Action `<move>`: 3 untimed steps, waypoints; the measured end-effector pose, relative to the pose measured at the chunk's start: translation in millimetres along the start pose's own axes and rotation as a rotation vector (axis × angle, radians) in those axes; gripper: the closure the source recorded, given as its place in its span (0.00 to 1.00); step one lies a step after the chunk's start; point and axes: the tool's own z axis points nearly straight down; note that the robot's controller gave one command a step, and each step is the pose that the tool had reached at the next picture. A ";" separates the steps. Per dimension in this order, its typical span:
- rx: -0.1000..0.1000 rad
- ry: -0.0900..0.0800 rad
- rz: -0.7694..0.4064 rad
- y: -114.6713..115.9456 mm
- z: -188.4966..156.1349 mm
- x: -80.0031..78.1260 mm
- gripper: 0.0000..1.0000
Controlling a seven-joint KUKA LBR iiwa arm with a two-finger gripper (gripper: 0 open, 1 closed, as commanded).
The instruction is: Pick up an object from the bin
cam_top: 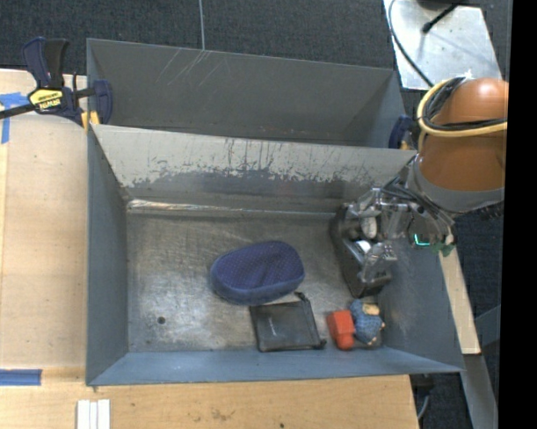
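The small blue and yellow toy (368, 321) lies in the lower right part of the bin (105, 274), near the right wall. A little orange block (340, 329) is touching it on its left side. The tool (370, 274) hangs just above these two things in the frame, close to the toy. I cannot tell if the tool is apart or together, because it is dark and seen from the top. I see nothing held in it.

Left of the orange block is a flat black square thing (287, 325), like a little wallet. It lies near the front wall of the bin. Just above that, in the middle of the bin floor, is a round, soft-looking dark blue thing (257, 270), and the black square's top edge is right beside it.

The arm (463, 128) has a big orange cover and comes in from the upper right of the frame.
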 end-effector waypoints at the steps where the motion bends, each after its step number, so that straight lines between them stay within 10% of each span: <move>1: 0.001 -0.012 0.071 -41.5 45.6 33.3 0.00; 2: -0.001 -0.022 0.013 -44.9 84.2 13.8 0.00; 3: 0.008 0.027 -0.047 5.3 78.4 -32.6 0.00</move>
